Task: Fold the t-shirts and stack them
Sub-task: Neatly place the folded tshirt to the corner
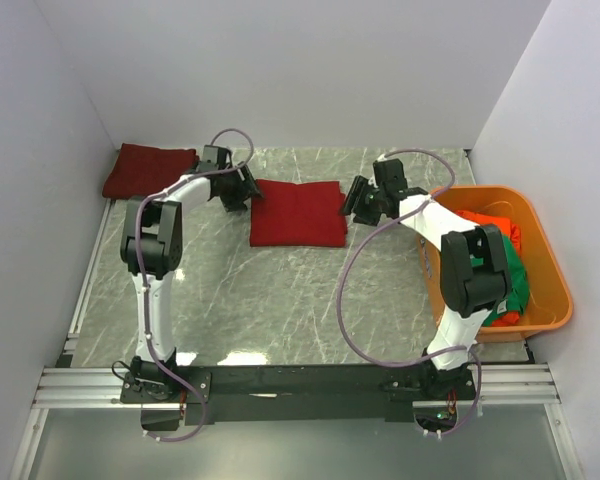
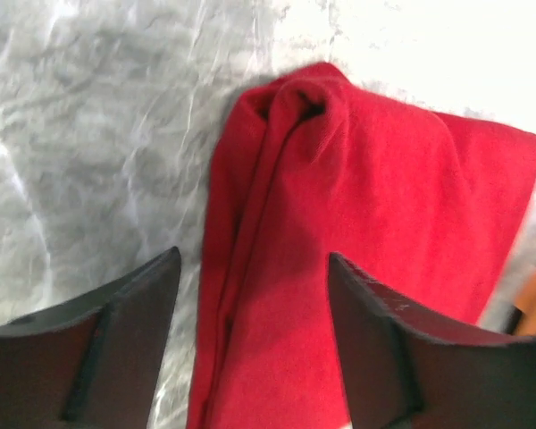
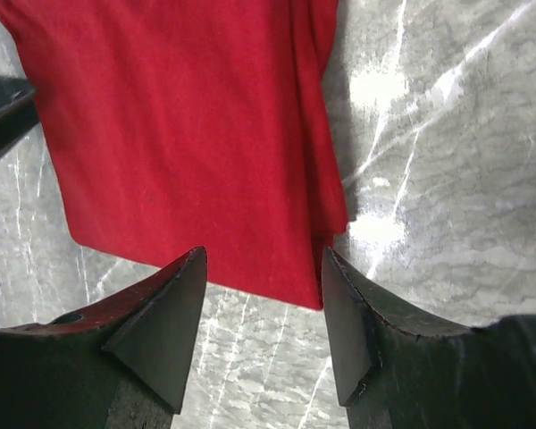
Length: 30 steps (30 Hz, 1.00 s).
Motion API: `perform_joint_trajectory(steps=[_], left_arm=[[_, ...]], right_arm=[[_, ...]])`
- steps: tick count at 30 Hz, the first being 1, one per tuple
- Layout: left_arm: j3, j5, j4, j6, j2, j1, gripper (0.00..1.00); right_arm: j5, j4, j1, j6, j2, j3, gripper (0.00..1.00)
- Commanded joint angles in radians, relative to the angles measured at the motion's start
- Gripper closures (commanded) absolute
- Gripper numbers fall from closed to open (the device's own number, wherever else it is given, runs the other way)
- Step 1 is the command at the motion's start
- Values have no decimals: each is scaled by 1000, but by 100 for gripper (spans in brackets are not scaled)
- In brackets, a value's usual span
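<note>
Both pairs of jaws stand apart with nothing clamped between them. Those of the left gripper [image 1: 242, 188] [image 2: 253, 259] gape over the left edge of the folded red t-shirt [image 1: 298, 213] [image 2: 357, 223]; in its wrist view the bunched, rolled fold of that edge runs up through the gap between the two dark fingers, and most of the cloth spreads away past the right-hand finger. Whether the fingers touch the cloth cannot be told. Jaws of the right gripper [image 1: 352, 200] [image 3: 263, 255] are likewise spread, facing the opposite edge of the same t-shirt [image 3: 188, 134]: a corner of it points down into the gap between the fingertips, with the layered side edge just ahead of the right-hand finger and bare marble table [image 1: 280, 310] [image 3: 447, 161] beyond. So the shirt lies flat between the two grippers. A second crimson t-shirt [image 1: 148, 170], also folded, sits well behind and outside the left jaws in the far corner. Outside the right jaws, beside that arm, the orange tub [image 1: 550, 270] holds a green t-shirt [image 1: 515, 285] and an orange-red t-shirt [image 1: 490, 222], both crumpled.
</note>
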Motion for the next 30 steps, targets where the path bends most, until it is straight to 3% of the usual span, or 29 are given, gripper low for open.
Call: perform_joint_trajectory(steps=[1, 9, 12, 19, 30], left_arm=[[80, -102, -119, 61, 58, -42, 31], [201, -282, -224, 85, 135, -117, 62], [253, -384, -271, 105, 138, -135, 99], [512, -657, -442, 234, 156, -120, 100], [689, -740, -385, 518, 127, -2, 100]], right_arm=[[4, 59, 13, 12, -74, -28, 39], [23, 68, 52, 28, -125, -76, 41], [32, 57, 85, 29, -154, -96, 42], [101, 6, 201, 26, -223, -125, 44], [153, -43, 221, 14, -289, -156, 45]])
